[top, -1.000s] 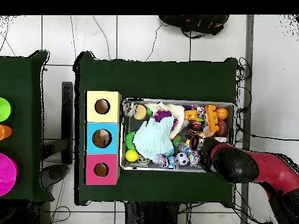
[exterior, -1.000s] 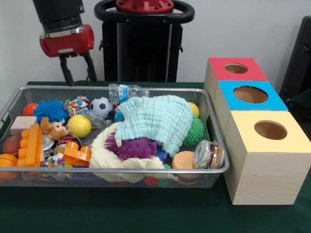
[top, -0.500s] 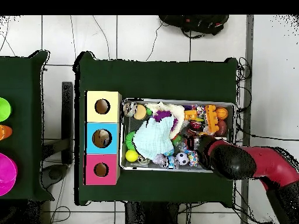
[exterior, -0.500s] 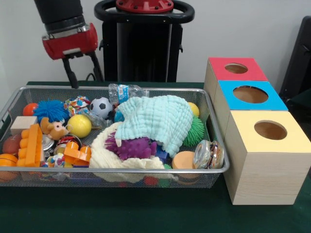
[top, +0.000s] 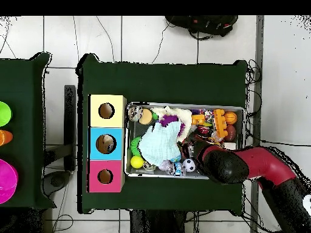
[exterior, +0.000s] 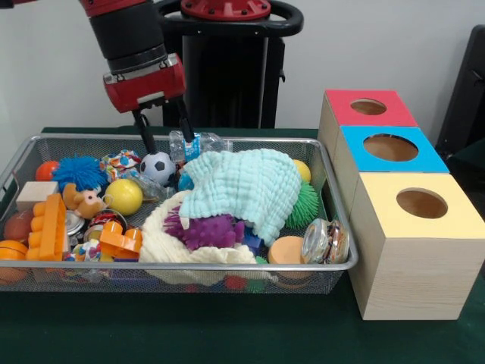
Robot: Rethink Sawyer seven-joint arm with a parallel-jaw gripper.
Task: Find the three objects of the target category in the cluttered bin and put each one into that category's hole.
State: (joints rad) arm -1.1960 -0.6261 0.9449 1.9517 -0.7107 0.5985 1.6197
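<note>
I have the gripper [exterior: 165, 135] hanging just above the soccer ball [exterior: 158, 166], its two thin black fingers [exterior: 144, 135] spread apart and holding nothing. The ball sits at the back of the wire mesh bin [exterior: 189, 267], beside a crumpled clear plastic bottle [exterior: 195, 142]. In front of the ball lies a yellow ball [exterior: 123, 196], and beside it a pale mint cloth [exterior: 250, 187] draped over the clutter. Outside the bin, on the cloth's side, stand three wooden boxes topped red [exterior: 368, 107], blue [exterior: 390, 148] and yellow [exterior: 420, 205], each with a round hole.
</note>
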